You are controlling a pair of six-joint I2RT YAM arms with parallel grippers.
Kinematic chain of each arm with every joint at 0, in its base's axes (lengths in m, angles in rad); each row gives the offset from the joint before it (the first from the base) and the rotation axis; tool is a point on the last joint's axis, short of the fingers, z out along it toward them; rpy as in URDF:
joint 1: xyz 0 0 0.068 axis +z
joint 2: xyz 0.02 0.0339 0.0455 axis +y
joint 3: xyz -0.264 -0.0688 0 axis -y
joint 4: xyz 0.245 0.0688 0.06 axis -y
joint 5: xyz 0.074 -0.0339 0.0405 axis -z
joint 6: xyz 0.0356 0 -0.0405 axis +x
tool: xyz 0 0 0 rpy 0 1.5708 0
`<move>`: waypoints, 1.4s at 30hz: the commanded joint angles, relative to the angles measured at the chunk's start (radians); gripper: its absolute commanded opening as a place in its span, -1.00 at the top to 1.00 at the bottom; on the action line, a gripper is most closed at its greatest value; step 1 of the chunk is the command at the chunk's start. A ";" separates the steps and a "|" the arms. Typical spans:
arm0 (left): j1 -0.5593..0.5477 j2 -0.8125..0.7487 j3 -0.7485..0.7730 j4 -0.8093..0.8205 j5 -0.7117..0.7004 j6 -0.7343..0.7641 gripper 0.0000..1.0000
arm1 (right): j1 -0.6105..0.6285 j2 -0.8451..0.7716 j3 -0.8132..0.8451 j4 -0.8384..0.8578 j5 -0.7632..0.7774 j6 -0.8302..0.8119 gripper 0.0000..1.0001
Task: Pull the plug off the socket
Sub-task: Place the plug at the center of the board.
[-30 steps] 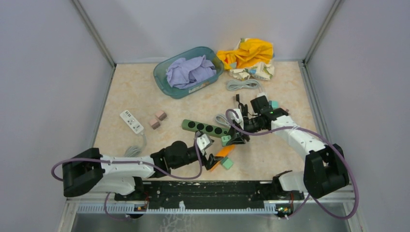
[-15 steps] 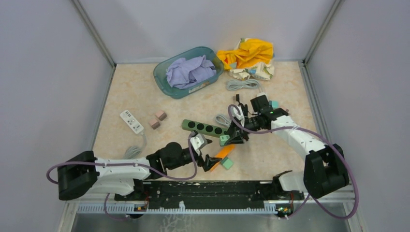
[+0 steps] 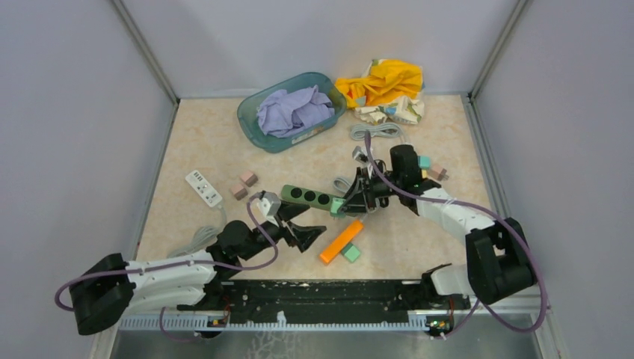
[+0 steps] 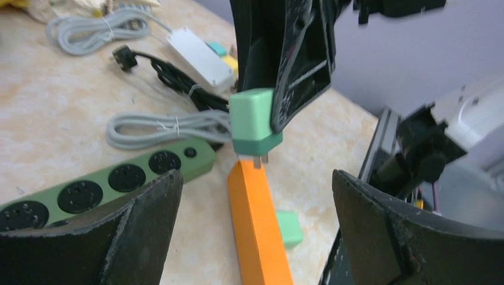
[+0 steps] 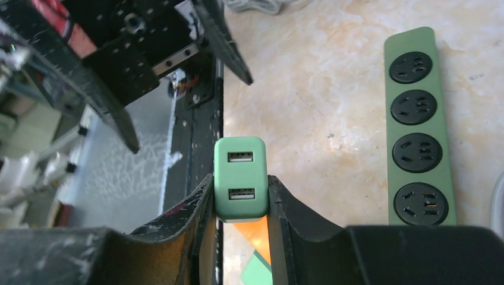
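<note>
white links [image 3: 168,271], black joints [image 3: 499,263], purple cables [image 3: 456,203], perhaps scuffed black pincer fingers [image 4: 148,219]

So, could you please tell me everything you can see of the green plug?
The green plug is a small rounded block of matte plastic with a darker band at its base. One face carries two USB ports; metal prongs point down from the bottom. It is out of the green power strip, which lies apart on the table. The right gripper holds it in the air, jaws shut on its sides, above the orange block.
</note>
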 commanded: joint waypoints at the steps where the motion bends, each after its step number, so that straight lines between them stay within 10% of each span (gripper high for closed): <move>1: 0.026 -0.078 0.092 -0.175 -0.150 -0.143 -1.00 | -0.004 0.048 0.000 0.352 0.109 0.525 1.00; 12: 0.046 0.104 0.452 -0.742 -0.226 -0.203 -0.99 | -0.004 0.122 -0.026 0.443 0.236 0.846 1.00; 33: 0.034 0.448 0.776 -0.986 -0.230 -0.118 -0.55 | -0.004 0.155 -0.010 0.424 0.226 0.829 1.00; 42: 0.034 0.506 0.826 -1.007 -0.267 -0.097 0.23 | -0.004 0.160 -0.006 0.418 0.219 0.815 1.00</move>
